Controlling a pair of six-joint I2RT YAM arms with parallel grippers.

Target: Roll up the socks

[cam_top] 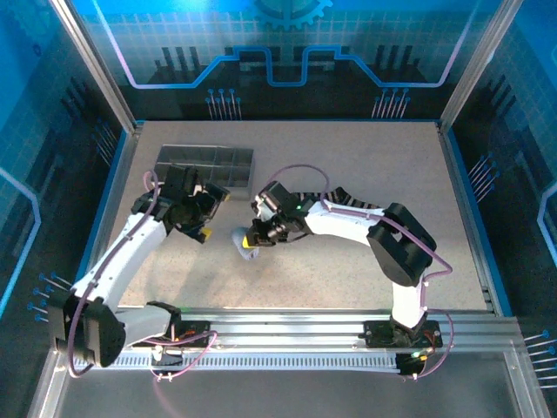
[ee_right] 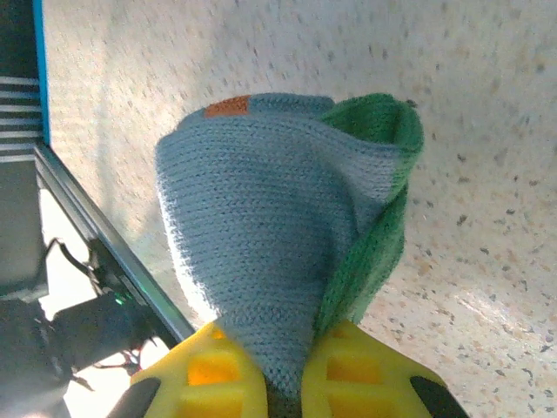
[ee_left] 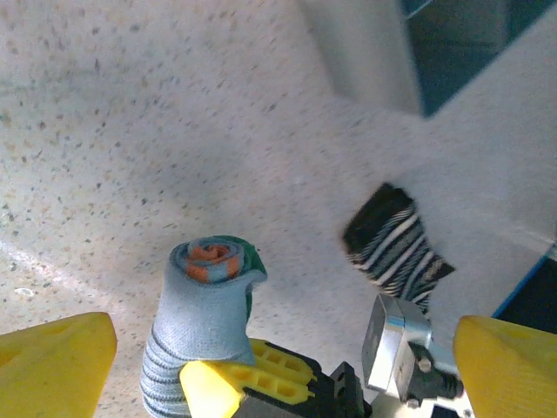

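The grey-blue sock [ee_right: 261, 226] is rolled up, its orange cuff [ee_left: 213, 254] spiralled at the centre of the roll and its green toe [ee_right: 374, 174] folded along one side. My right gripper [ee_right: 283, 383] is shut on the roll's lower end and holds it just over the table [cam_top: 246, 246]. My left gripper [ee_left: 278, 374] is open, its yellow fingers [ee_left: 52, 366] spread wide off to the left of the roll and touching nothing. The black sock with thin white stripes [ee_left: 396, 248] lies stretched out on the table behind the right gripper [cam_top: 258, 235].
A grey compartmented tray [cam_top: 204, 164] stands at the back left, just beyond the left gripper [cam_top: 214, 216]. The speckled table [cam_top: 365, 174] stretches bare to the right. A metal rail [cam_top: 305, 331] runs along the near edge.
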